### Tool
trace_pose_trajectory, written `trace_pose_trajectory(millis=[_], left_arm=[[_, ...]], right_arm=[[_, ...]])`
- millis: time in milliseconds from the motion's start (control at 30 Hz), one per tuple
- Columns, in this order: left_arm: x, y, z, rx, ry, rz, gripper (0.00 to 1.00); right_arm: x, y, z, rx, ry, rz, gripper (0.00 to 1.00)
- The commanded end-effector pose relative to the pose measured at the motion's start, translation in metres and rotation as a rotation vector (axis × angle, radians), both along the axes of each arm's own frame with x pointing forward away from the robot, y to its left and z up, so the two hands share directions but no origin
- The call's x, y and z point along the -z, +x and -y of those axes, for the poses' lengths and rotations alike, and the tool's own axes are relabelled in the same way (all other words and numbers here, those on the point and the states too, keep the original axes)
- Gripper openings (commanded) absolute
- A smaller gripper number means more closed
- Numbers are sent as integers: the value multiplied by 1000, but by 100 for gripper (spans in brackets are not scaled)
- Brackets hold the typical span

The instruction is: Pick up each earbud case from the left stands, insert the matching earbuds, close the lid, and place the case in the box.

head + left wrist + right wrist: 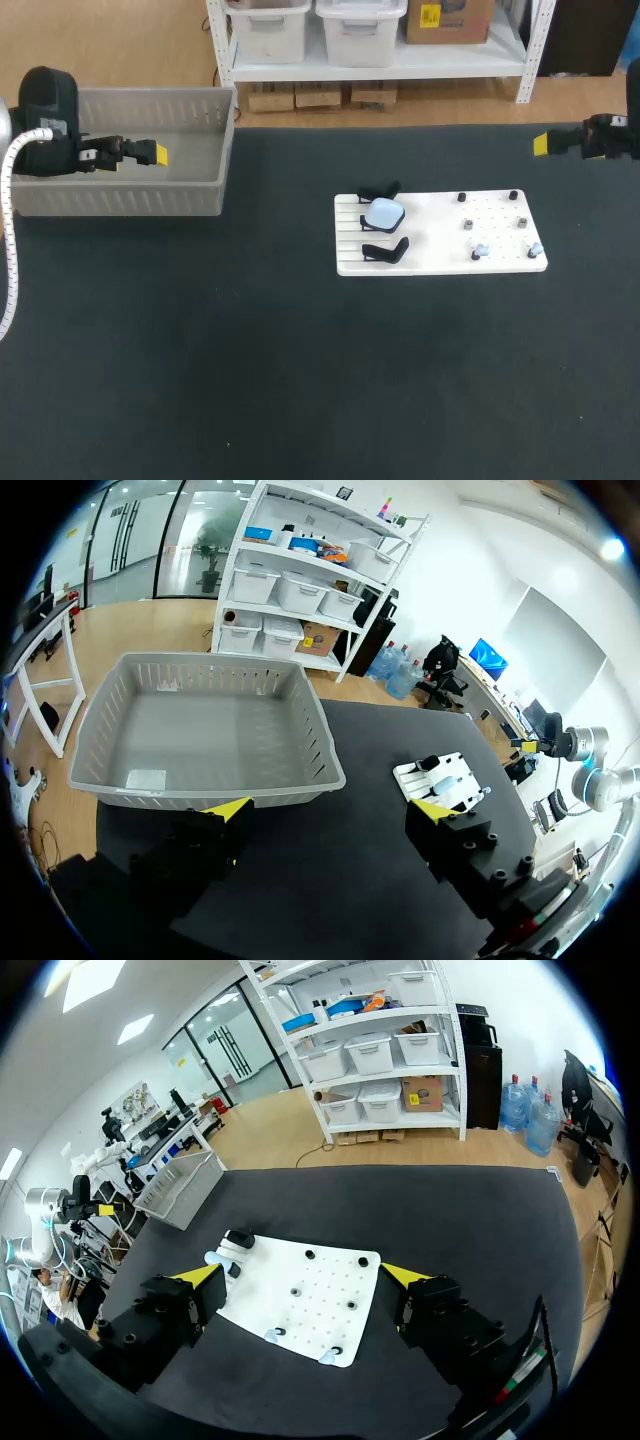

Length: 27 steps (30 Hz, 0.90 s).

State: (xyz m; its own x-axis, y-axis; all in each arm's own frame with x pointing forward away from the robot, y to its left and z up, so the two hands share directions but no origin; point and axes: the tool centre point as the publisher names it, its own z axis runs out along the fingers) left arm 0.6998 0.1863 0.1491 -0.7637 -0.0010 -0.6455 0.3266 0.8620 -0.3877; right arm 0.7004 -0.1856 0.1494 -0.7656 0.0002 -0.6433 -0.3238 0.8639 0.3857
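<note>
Black table (300, 380), white pegboard (440, 235)

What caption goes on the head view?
Left gripper by the gray box, right gripper aside, earbud case on the white board.

The black table (250, 380) bears a grey box (120, 198) at left and a white board (440, 250) near centre

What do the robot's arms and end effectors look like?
Both end effectors are black and blocky, each with two fingers ending in bright yellow wedge tips: the left end effector and the right end effector. Screw holes dot the finger blocks. A white ribbed cable runs along the black left arm.
</note>
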Motion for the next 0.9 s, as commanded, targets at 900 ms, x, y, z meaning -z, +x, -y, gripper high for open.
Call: trace_pose_trajectory(millis=[900], left_arm=[[-8,3,17,166,15,112,100]], right_arm=[[0,0,0,0,0,0,100]])
